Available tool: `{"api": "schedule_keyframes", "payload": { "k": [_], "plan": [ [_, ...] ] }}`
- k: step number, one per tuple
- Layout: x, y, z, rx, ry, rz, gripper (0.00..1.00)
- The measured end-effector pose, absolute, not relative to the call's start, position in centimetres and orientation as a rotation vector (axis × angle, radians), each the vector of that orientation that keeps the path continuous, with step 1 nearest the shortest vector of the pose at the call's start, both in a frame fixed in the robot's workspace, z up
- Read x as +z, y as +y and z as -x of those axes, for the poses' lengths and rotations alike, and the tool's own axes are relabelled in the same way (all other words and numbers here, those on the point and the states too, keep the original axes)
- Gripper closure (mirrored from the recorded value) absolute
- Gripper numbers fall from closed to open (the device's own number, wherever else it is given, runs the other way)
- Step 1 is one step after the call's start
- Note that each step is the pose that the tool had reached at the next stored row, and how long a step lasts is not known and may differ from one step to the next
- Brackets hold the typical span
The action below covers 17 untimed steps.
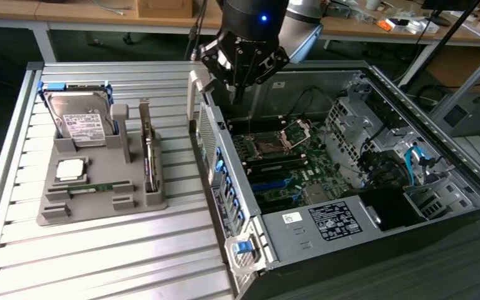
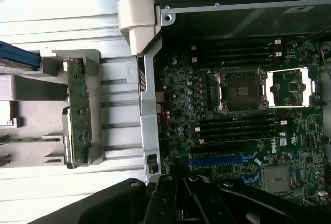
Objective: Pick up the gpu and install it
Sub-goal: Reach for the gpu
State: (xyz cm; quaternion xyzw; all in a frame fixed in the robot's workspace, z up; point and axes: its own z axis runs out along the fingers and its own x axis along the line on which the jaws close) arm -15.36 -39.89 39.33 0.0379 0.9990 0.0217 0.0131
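Overhead, the gripper [image 1: 237, 94] hung pinched closed, holding nothing, above the open case [image 1: 444, 147]. The gpu [image 1: 148, 153] stood on edge in the gray holder [image 1: 98, 209], well apart.

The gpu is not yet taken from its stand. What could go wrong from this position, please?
1. The pincer is shut and hangs over the side wall of the open computer case. Lowering here would likely hit that wall or the motherboard.
2. The gpu stands on edge in the grey holder. A shut pincer could strike its top edge instead of straddling it.
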Motion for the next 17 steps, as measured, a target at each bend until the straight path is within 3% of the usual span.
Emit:
{"api": "schedule_keyframes", "payload": {
  "k": [17],
  "plan": [
    [39.33, -39.89, 16.06, 0.068, 3.113, -0.118, 0.89]
  ]
}}
